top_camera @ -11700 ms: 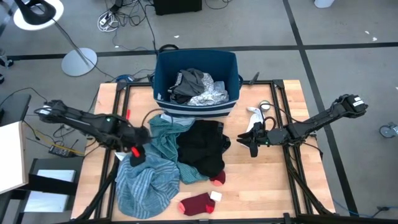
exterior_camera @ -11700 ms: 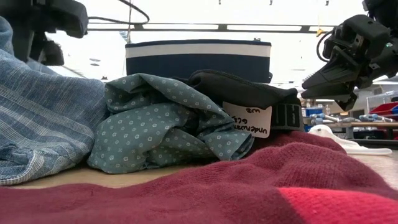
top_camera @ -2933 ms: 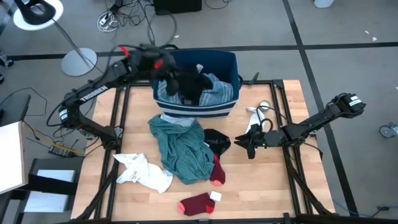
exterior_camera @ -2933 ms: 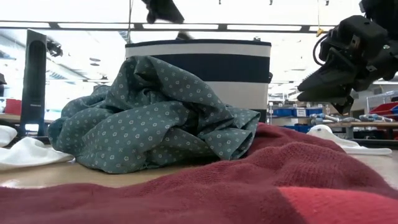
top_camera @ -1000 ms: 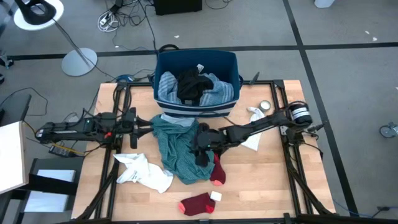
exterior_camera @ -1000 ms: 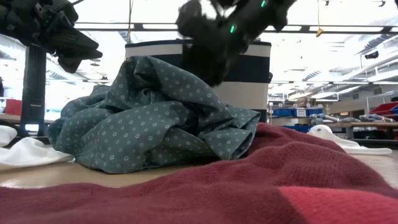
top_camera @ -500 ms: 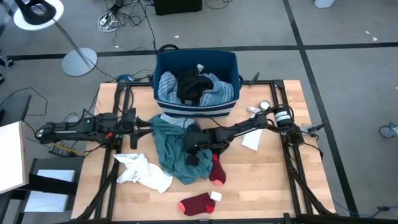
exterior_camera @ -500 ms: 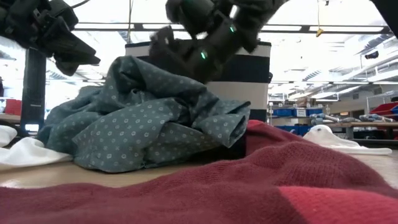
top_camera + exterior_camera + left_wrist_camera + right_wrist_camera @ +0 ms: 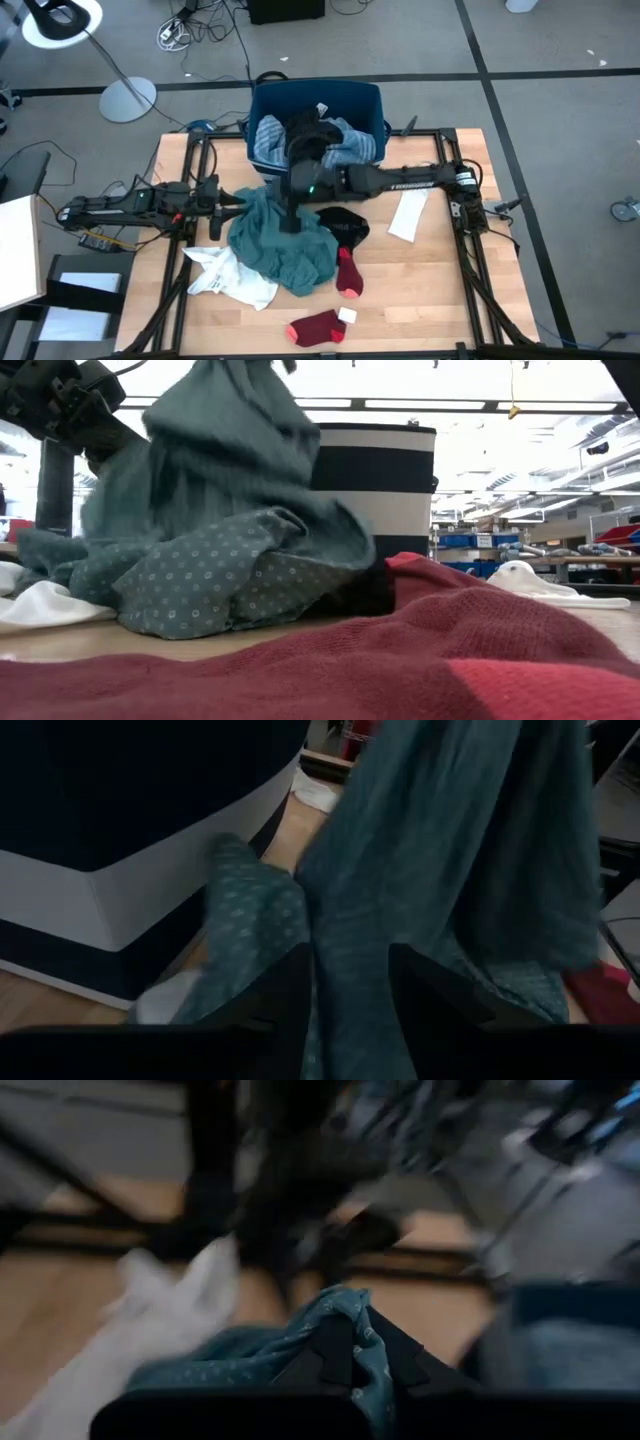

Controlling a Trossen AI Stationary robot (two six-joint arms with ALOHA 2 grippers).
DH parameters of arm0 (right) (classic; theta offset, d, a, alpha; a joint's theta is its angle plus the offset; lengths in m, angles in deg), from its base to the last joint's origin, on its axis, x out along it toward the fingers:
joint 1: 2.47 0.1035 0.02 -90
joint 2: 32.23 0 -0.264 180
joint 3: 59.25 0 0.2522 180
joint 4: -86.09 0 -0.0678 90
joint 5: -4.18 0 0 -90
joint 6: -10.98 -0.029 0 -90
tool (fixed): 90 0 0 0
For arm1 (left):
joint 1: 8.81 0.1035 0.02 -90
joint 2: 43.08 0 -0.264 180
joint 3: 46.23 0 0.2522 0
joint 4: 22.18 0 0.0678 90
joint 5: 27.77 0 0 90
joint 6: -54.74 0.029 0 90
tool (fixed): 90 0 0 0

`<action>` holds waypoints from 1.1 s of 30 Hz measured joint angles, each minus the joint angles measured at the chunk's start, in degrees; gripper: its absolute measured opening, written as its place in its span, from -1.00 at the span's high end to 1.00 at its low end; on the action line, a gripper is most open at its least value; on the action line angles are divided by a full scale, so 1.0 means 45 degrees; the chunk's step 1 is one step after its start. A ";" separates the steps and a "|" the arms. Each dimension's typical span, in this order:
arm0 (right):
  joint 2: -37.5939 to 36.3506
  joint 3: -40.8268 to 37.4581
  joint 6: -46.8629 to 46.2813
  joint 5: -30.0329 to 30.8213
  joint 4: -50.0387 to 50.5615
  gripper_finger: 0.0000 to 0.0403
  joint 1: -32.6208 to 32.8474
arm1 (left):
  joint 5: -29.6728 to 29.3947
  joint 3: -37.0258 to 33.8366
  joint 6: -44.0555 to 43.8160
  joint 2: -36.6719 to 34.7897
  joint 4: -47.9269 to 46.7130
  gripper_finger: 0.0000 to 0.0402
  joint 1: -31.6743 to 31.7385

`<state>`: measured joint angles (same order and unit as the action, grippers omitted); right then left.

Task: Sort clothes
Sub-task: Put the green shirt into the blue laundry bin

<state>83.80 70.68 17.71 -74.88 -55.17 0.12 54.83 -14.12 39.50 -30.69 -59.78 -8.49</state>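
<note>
A teal dotted garment (image 9: 280, 248) is drawn up into a peak at the table's middle, and it also shows in the low view (image 9: 215, 530). My right gripper (image 9: 290, 220) is above it, shut on its top. My left gripper (image 9: 218, 203) is open just left of the garment, which hangs in front of its fingers (image 9: 290, 1000). A black garment (image 9: 347, 225) lies flat to the right. A white garment (image 9: 235, 278) lies on the table partly under the teal one. Two red socks (image 9: 345, 272) (image 9: 318, 328) lie nearer the front edge. My right gripper pinches a bunched fold of the teal garment (image 9: 345, 1302) between its two shut fingers, tilted well over, closer to level than to straight down. The garment hangs below the fingers in a cone, with its lower part (image 9: 230, 585) still heaped on the table.
The navy bin (image 9: 262, 110) at the far edge holds a striped light blue garment (image 9: 350, 145) and a black one (image 9: 310, 130). A white cloth (image 9: 407, 215) lies right of the black garment. A big red sock (image 9: 420, 660) fills the low view's foreground.
My right gripper has gone toward the table's left and far edges and risen, shut on the teal garment. The garment's top is pulled up into a tall peak while its lower part stays on the table. The black garment beside it is now uncovered.
</note>
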 joint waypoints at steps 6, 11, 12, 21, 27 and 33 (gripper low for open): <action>0.0004 0.3015 0.1376 0.0891 0.0164 0.99 -0.1114 | -0.0005 0.0000 -0.0003 0.0000 0.0039 0.29 0.0000; -0.0293 0.4001 0.2002 0.1657 -0.1081 0.99 -0.2585 | -0.0010 0.0005 -0.0005 0.0000 0.0039 0.29 0.0000; -0.0423 0.3958 0.2172 0.1666 -0.1423 0.99 -0.2897 | -0.0010 0.0005 -0.0005 0.0005 0.0058 0.29 0.0005; -0.1274 0.4161 0.2218 0.1774 -0.6640 0.99 -0.5532 | -0.0010 0.0010 0.0008 0.0001 0.0035 0.29 0.0005; -0.1361 0.4146 0.0688 0.1724 -0.2358 1.00 -0.5985 | -0.0010 0.0010 0.0316 0.0000 0.0034 0.29 0.0005; -0.0818 0.4141 -0.1163 -0.0163 0.4203 0.99 -0.5638 | -0.0012 0.0010 0.0328 0.0005 0.0056 0.29 0.0005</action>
<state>80.12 89.32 12.48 -75.61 -36.26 -25.25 54.78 -14.08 40.97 -30.67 -59.52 -8.47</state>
